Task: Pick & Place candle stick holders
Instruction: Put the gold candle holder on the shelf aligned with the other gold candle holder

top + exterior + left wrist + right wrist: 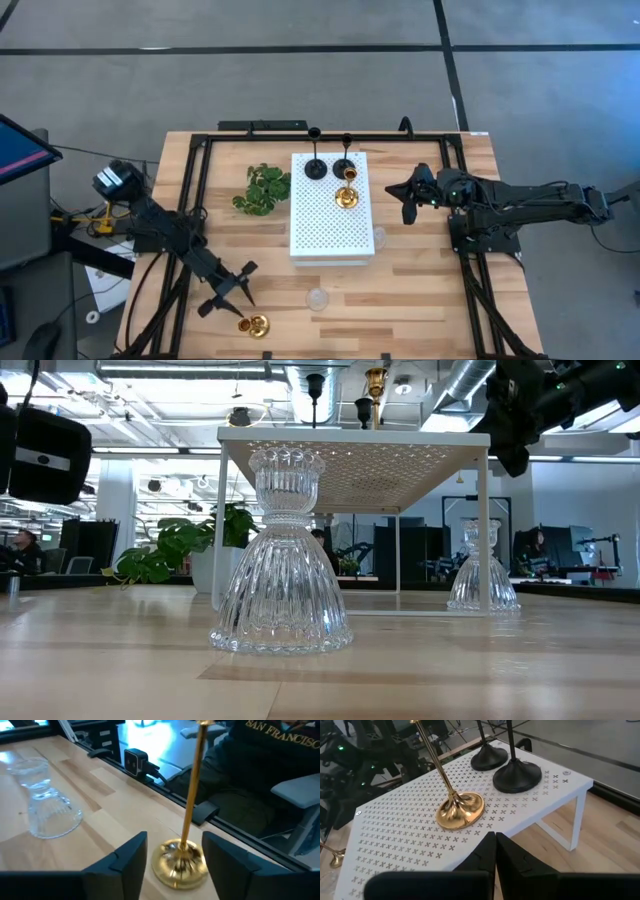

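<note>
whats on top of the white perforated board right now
Three holders stand on the white perforated board: two black candle holders and one gold candle holder. Nothing else shows on its top.

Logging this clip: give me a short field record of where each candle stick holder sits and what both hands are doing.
on board: two black holders and one gold holder standing on the white perforated board
on table: second gold holder near the front left edge; one glass holder in front of the board, another glass holder by the board's right side
left hand: fingers open, in front of the gold holder's stem, not gripping
right hand: shut, empty, raised to the right of the board
other: green sprig left of the board
</note>
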`<state>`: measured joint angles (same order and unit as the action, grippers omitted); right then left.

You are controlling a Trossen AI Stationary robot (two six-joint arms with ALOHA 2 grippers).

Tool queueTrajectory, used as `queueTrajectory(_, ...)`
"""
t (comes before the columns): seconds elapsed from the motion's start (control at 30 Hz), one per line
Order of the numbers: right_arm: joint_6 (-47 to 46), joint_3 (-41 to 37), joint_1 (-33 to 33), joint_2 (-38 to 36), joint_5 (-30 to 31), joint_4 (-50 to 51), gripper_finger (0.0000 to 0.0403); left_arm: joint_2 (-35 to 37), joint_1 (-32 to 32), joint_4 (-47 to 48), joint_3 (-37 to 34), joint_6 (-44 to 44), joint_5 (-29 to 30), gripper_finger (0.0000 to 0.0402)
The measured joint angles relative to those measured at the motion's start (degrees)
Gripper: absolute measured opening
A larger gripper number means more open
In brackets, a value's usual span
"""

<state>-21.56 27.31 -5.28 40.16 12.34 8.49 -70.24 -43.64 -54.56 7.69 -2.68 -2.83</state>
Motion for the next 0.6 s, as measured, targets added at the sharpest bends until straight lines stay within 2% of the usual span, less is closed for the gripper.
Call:
queueTrajectory(0.23,-0.05,0.00,0.00,0.00,-0.11,0.06,0.0000,-8.06,0.00,0.01,6.27,0.09,-0.02,0.0200)
queueTrajectory(0.4,-0.15,0.00,0.00,0.00,-0.22,0.28,0.0000,-9.02,0.00,-0.32,6.79,3.31,-0.36,0.0182)
queueTrajectory(0.6,-0.15,0.00,0.00,0.00,-0.22,0.53,0.0000,-9.02,-0.05,-2.59,6.83,5.15,-4.72,0.0149)
